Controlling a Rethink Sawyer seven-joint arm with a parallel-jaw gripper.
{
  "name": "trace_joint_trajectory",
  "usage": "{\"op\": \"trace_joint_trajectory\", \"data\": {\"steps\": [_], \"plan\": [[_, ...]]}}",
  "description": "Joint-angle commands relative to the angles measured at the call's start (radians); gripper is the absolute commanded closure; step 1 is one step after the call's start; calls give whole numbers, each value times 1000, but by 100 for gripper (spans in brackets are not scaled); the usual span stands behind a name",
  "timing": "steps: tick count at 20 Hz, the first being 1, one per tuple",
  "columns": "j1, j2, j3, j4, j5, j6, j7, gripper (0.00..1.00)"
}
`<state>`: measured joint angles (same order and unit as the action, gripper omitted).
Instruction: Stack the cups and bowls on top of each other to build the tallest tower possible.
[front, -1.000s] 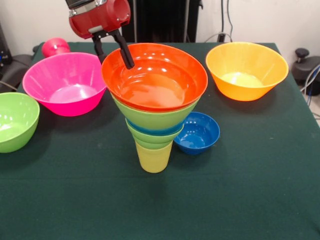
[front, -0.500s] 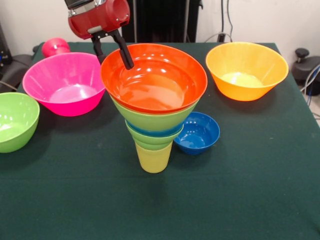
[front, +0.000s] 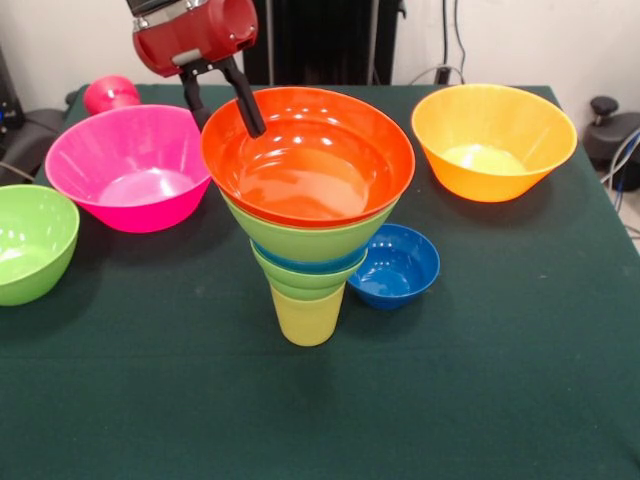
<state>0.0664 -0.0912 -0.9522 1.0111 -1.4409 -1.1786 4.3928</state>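
1. Gripper (front: 222, 108) straddles the orange-red bowl (front: 308, 155) rim at its back-left edge, 1 finger inside, 1 outside; whether it pinches the rim, cannot tell.
2. Bowl tops the tower (front: 308, 262), mid-table.
3. Clear exit is straight up.

The wide orange-red plastic bowl (front: 308, 155) topping the stack is smooth and glossy, as is the far-right yellow-orange plastic bowl (front: 494, 140). The dark green tablecloth (front: 480, 400) looks matt and felt-like.

Eight bowls (front: 308, 155) and two cups (front: 307, 315) are visible.
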Motion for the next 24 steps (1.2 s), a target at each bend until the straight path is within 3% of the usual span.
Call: {"op": "trace_joint_trajectory", "data": {"steps": [1, 14, 24], "plan": [[-29, -59, 108, -60, 45, -20, 310, 0], [-36, -108, 17, -37, 66, -165, 331, 0], [6, 24, -239, 5, 208, -277, 360, 0]]}}
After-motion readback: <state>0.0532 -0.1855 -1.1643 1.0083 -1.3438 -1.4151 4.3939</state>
